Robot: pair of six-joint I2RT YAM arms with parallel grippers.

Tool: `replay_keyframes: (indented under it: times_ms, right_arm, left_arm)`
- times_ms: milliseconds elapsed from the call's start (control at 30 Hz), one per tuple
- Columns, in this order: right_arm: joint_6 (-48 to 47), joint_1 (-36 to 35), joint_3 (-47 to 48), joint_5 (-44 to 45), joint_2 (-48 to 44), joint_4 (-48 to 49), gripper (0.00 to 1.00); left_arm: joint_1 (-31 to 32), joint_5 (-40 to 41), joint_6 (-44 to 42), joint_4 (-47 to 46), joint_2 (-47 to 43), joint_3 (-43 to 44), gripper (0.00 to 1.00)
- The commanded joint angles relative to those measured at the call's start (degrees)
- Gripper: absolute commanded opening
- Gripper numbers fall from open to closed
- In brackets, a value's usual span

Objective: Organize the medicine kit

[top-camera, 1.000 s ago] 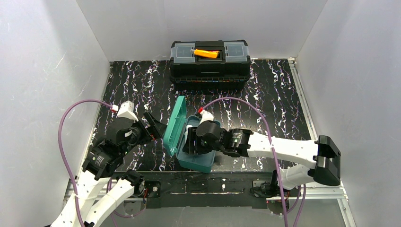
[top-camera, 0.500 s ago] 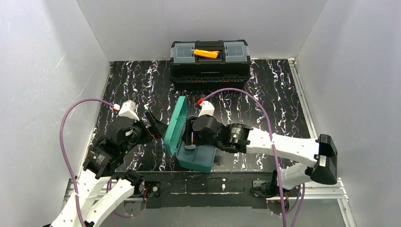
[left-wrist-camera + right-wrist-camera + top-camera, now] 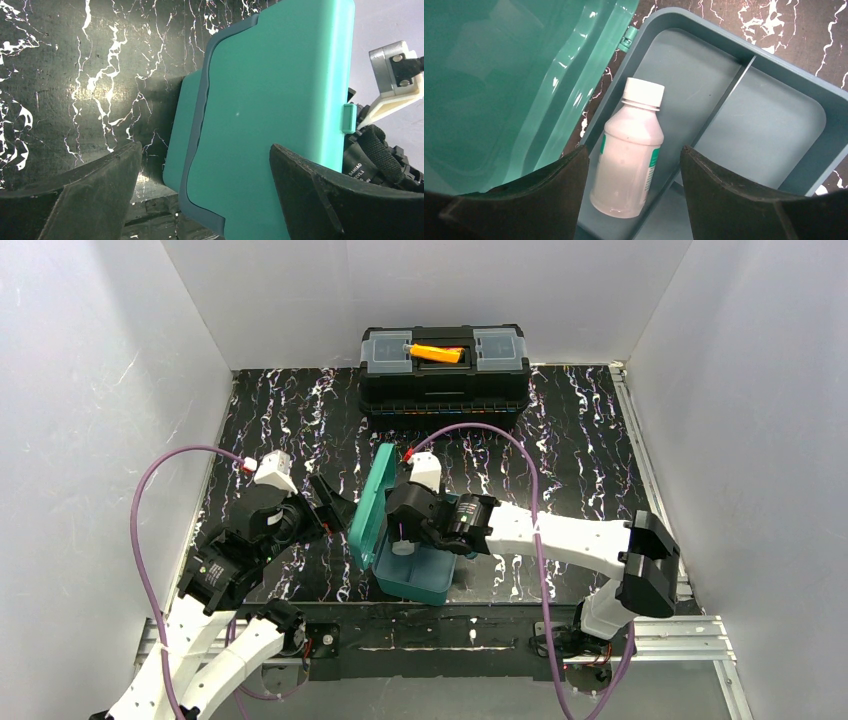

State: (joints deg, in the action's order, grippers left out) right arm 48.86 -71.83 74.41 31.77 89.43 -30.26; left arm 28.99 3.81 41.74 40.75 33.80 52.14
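The left gripper [image 3: 205, 150] stands wide open, its two dark fingers [image 3: 90, 195] rising from the bottom corners with nothing touching them. Between and beyond them stands the medicine kit [image 3: 270, 115], its light teal lid [image 3: 280, 75] raised on edge with the smooth outer face toward the camera and a dark grey-teal carrying handle along its left side. A small latch tab [image 3: 349, 118] sticks out from the lid's right edge. A paler teal panel behind the handle is probably the box's base (mostly hidden). The black table [image 3: 75, 75] with white veining fills the left. At the right edge, the other arm's black wrist [image 3: 380, 155] and white bracket [image 3: 395, 95] show.
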Motion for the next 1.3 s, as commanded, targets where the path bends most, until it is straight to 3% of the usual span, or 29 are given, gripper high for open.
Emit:
replay_keyframes:
  times_ms: [0,533,1267]
  right_arm:
    - [-0.5,0.5,2.2,2.0,1.0,-0.5,0.74]
    - [4.4,0.4,1.1,5.8,-0.5,-7.9,0.73]
    - [7.9,0.5,-2.8,7.1,-7.3,-6.6,0.78]
  left_arm:
    - [-0.2,-0.3,-1.0,-0.2,0.2,1.3,1.00]
    - [-0.2,-0.7,-1.2,-0.7,0.9,1.3,0.99]
    - [-0.2,-6.1,-1.9,-2.6,4.5,1.0,1.00]
